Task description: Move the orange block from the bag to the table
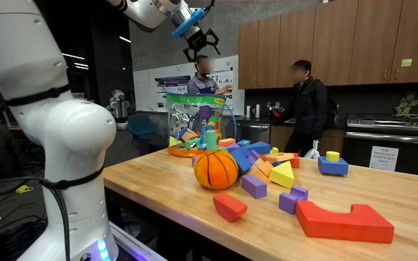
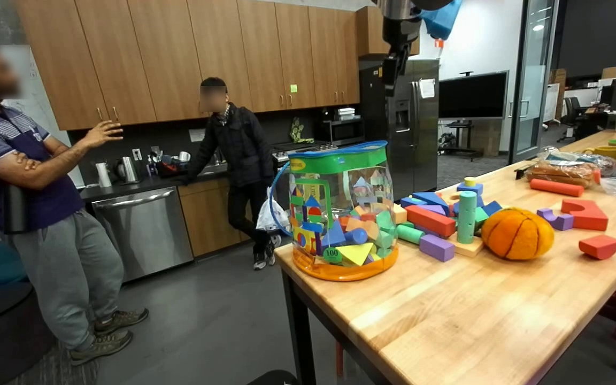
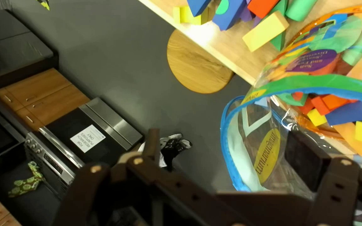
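The see-through bag with a green band and blue rim stands upright on the light-wood table. It shows in both exterior views and at the right of the wrist view. Several toy blocks lie in its bottom, among them light-orange blocks, also seen in the wrist view; which one is meant I cannot tell. My gripper is open and empty, high above the bag's top. In the wrist view its fingers are wide apart, with the bag's open rim partly between them.
An orange ball lies on the table beside a heap of coloured blocks. A green cylinder stands near the bag. A red arch and a red block lie closer to the table's edge. Two people stand beyond the table.
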### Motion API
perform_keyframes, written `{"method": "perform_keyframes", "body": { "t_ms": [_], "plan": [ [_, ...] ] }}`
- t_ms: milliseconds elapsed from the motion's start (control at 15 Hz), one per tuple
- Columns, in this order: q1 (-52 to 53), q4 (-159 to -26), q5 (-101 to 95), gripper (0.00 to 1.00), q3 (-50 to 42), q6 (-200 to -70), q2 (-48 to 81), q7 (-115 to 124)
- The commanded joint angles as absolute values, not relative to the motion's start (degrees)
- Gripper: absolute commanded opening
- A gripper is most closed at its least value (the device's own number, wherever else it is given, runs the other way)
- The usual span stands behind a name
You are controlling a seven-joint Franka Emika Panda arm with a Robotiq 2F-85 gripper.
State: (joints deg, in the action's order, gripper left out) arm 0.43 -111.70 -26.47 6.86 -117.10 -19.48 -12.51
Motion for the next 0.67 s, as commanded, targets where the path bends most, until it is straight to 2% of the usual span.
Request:
{"method": "perform_keyframes", "body": {
  "t_ms": [0,267,600],
  "plan": [
    [1.77,-108.72,-29.93,1.0,9.36,-119.73,-14.67,-7.52],
    [3.17,-108.95,-33.68,1.0,12.59,-122.91,-11.58,0.95],
    [3.88,-109.86,-32.01,1.0,11.23,-122.05,-12.18,-1.4]
  ]
}}
